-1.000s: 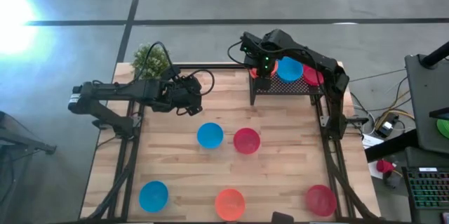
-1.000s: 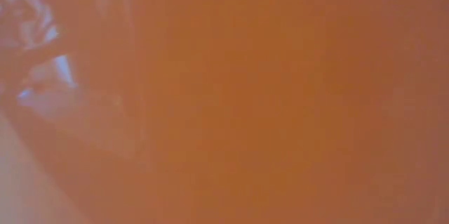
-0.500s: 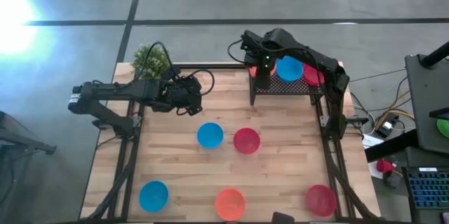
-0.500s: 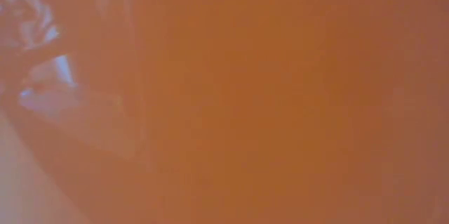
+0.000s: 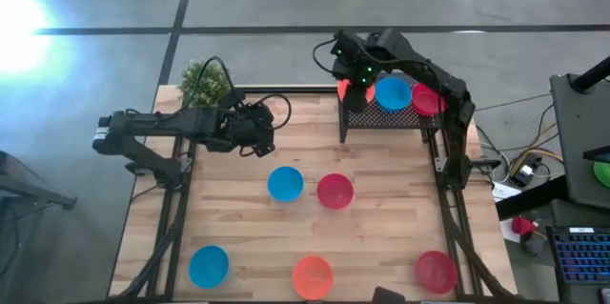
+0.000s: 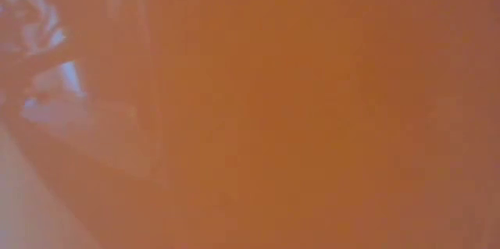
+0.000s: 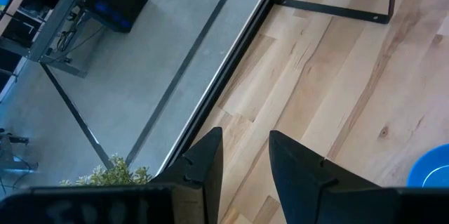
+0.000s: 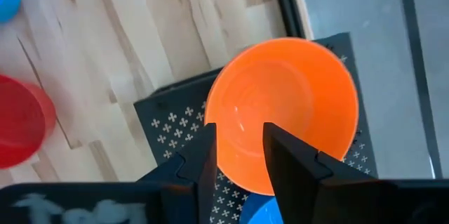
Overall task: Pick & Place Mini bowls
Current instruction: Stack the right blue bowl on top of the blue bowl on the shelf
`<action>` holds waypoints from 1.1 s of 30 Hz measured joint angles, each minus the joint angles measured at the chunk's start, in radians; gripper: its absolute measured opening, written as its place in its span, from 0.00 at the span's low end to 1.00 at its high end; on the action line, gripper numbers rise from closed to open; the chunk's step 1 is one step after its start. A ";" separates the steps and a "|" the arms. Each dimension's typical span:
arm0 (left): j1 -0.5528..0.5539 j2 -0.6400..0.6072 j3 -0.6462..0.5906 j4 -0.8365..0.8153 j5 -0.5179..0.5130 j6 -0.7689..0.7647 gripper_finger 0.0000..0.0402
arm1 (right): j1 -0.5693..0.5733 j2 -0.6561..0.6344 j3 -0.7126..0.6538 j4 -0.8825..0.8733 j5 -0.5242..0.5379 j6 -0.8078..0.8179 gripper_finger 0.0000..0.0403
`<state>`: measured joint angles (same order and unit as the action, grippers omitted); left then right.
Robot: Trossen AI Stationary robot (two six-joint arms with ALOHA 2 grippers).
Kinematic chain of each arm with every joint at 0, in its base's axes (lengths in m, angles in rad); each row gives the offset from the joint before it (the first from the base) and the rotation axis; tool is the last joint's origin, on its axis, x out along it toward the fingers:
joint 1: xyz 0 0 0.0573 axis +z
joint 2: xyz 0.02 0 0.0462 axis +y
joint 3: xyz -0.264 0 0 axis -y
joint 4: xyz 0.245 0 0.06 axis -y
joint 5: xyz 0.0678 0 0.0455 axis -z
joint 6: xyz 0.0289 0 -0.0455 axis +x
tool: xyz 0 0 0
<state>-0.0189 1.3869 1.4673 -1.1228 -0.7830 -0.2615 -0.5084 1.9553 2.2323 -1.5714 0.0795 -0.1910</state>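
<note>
Orange mini bowl [image 8: 280,112] sits on black mesh rack [image 8: 168,133], far right of table [image 5: 381,166]. Right gripper [image 8: 238,157] over near rim, fingers a little apart, holding nothing. Lift straight up, don't bump bowl. Left gripper [image 7: 245,157] waits far left, slightly open, empty.

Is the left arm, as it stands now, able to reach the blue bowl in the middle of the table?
Probably yes. The left gripper hangs over bare wood at the table's far left part, fingers a little apart and empty. The blue bowl lies close by, with nothing between them; the red bowl sits on its other side.
</note>
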 joint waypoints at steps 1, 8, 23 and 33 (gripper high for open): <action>0.000 0.000 0.000 0.000 0.000 0.000 0.29 | 0.000 0.000 0.011 0.000 0.000 0.005 0.27; 0.000 0.000 0.000 0.000 0.000 0.000 0.29 | 0.000 0.000 0.075 0.000 0.000 0.009 0.24; 0.002 0.000 0.000 -0.021 0.089 -0.103 0.29 | 0.054 -0.088 0.090 0.000 -0.009 0.031 0.03; 0.006 0.002 -0.041 -0.038 0.235 -0.173 0.29 | 0.167 -0.229 0.088 0.000 -0.008 0.061 0.02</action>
<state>-0.0126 1.3888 1.4259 -1.1611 -0.5482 -0.4343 -0.3412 1.7267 2.3207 -1.5711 0.0719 -0.1296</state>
